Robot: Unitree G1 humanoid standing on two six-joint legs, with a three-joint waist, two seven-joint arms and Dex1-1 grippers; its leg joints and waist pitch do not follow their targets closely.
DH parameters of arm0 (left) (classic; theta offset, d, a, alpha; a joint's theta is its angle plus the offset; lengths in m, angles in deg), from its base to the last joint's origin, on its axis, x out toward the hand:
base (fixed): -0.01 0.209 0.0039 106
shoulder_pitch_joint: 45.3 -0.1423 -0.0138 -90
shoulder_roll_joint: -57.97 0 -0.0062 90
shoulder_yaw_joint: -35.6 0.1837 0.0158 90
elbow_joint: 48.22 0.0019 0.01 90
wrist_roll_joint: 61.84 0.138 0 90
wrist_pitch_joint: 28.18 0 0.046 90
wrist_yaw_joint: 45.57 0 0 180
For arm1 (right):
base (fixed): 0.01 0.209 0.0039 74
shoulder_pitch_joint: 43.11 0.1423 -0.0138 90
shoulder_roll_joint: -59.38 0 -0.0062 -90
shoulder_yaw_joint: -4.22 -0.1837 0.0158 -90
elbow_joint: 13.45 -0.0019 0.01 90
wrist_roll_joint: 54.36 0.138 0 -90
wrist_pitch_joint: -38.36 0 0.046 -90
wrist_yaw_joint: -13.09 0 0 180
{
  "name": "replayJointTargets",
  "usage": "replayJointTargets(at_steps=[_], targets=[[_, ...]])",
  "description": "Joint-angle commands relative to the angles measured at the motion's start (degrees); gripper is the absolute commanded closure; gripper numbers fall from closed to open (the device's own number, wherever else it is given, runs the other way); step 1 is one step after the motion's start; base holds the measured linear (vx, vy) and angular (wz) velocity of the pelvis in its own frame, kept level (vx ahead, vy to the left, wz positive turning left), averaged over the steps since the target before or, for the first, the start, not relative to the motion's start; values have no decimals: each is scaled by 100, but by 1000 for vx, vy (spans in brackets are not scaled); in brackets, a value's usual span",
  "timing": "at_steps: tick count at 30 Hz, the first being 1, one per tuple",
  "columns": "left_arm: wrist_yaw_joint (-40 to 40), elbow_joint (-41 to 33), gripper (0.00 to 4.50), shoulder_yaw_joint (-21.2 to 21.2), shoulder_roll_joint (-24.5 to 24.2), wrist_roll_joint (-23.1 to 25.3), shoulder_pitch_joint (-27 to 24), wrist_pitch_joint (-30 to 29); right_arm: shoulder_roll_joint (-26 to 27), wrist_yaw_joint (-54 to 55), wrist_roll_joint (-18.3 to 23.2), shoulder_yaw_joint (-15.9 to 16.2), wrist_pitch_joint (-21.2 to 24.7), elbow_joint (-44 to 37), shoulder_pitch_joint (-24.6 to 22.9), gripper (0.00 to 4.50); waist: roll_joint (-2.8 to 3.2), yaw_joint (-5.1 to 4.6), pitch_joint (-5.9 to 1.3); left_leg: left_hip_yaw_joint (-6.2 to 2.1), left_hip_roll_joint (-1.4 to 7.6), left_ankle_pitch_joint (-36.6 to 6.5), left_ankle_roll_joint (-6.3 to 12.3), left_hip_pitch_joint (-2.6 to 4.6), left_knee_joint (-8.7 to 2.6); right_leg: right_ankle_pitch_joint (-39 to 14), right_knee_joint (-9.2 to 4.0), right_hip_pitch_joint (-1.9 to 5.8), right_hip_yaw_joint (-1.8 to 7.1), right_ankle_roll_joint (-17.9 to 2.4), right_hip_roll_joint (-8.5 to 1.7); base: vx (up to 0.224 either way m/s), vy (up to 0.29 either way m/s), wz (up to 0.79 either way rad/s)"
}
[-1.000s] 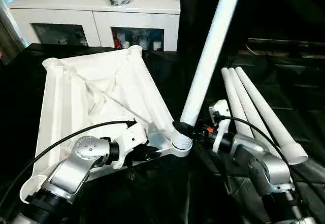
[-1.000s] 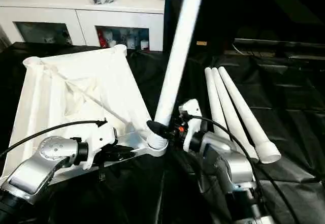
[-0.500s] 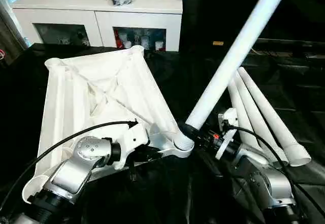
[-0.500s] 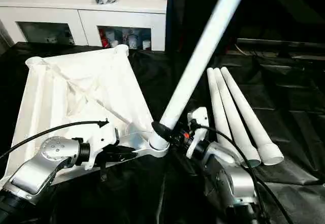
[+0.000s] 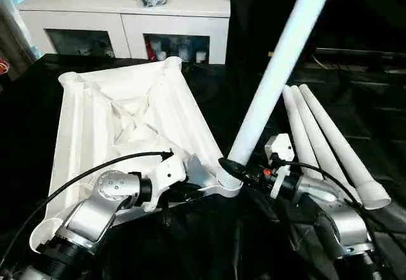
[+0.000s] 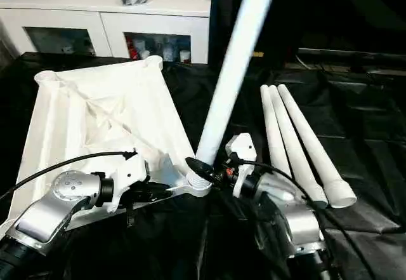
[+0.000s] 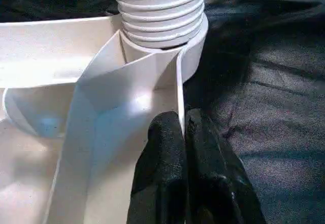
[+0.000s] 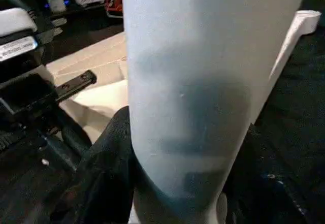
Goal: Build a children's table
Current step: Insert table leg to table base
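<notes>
1. Pinching a thin upright rib of the tabletop, the left gripper has its two black fingers pressed nearly together, with the rib's edge caught between the tips.
2. Just beyond those fingertips sits the round corner socket, with the ribbed, threaded end of a leg standing in it.
3. The tabletop lies underside up on the black-covered worktop, stretching away from the left gripper toward the far side, its ribs and other corner sockets facing upward.
4. The right gripper is about half open, and its fingers close around the lower part of the held leg, one finger on each side of the white tube.
5. This leg rises steeply from the socket just beside the right gripper, leaning slightly toward the robot's right as it goes up and out of the top of the head views.
6. The two grippers are close together, with the socket between them.
7. Three spare legs lie side by side on the worktop to the outer side of the right arm, touching one another, their wider ends nearest the robot.
8. A white cabinet with glass doors stands far beyond both grippers, behind the worktop.
</notes>
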Motion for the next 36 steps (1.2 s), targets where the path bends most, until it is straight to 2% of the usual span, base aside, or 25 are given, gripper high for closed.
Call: replayJointTargets(at_steps=[1, 10, 11, 16, 17, 21, 22, 26, 27, 31, 33, 36], targets=[[-66, 207, 450, -36, 19, 10, 48, 101, -166, -267, -216, 187, 123, 215, -83, 262, -75, -35, -238, -78, 292, -832, 131, 55, -473, -718, -478, 153, 218, -1137, -396, 0, 0, 0], [-3, 326, 450, -6, 21, 67, 101, 217, -376, -805, -319, 541, 70, 322, 144, 262, -96, -23, -238, -75, 294, -797, 193, 51, -467, -790, -479, 154, 217, -1135, -401, 0, 0, 0], [1, 334, 450, -4, 21, 69, 106, 227, -392, -859, -308, 570, 95, 310, 148, 262, -114, -16, -239, -73, 295, -792, 204, 53, -463, -797, -481, 158, 216, -1134, -404, 0, 0, 0], [59, 322, 450, 21, 17, 75, 128, 267, -408, -1019, -296, 637, 122, 340, 162, 262, -105, 0, -243, -71, 293, -743, 221, 49, -459, -740, -474, 157, 214, -1134, -400, 0, 0, 0], [88, 294, 450, 26, 15, 72, 130, 267, -405, -1070, -278, 653, 130, 367, 176, 262, -84, 8, -229, -73, 294, -752, 224, 51, -463, -746, -475, 145, 217, -1138, -402, 0, 0, 0], [210, 184, 450, 59, -7, 43, 113, 286, -411, -1248, -288, 755, 100, 443, 225, 262, -96, 4, -233, -75, 295, -788, 222, 52, -466, -751, -477, 151, 213, -1163, -399, 0, 0, 0], [304, 126, 450, 87, -33, 27, 103, 310, -432, -1347, -301, 811, 77, 454, 242, 262, -86, 1, -176, -74, 296, -829, 231, 43, -482, -787, -492, 117, 217, -1156, -393, 0, 0, 0], [489, 27, 450, 132, -100, -6, 89, 346, -490, -1548, -294, 900, 84, 434, 256, 262, -95, -13, -162, -87, 311, -1041, 179, 63, -513, -1020, -510, 115, 223, -1131, -396, 0, 0, 0], [542, 8, 450, 144, -122, -15, 93, 357, -504, -1598, -301, 920, 75, 443, 265, 262, -118, -24, -125, -87, 310, -1094, 182, 56, -528, -1063, -518, 101, 226, -1116, -388, 0, 0, 0], [627, 14, 450, 145, -183, 15, 153, 356, -536, -1781, -337, 999, 42, 478, 307, 262, -118, -35, -111, -90, 324, -1146, 154, 75, -546, -1033, -522, 93, 229, -1147, -395, 0, 0, 0], [583, 80, 450, 111, -194, 82, 220, 351, -514, -1840, -376, 1035, -9, 536, 342, 262, -156, -42, -95, -82, 323, -1175, 156, 78, -551, -996, -530, 90, 233, -1162, -395, 0, 0, 0], [473, 122, 450, 72, -172, 142, 260, 342, -476, -1844, -392, 1025, -29, 567, 353, 262, -160, -39, -82, -84, 326, -1223, 142, 81, -563, -1146, -543, 84, 238, -1169, -407, 0, 0, 0]])
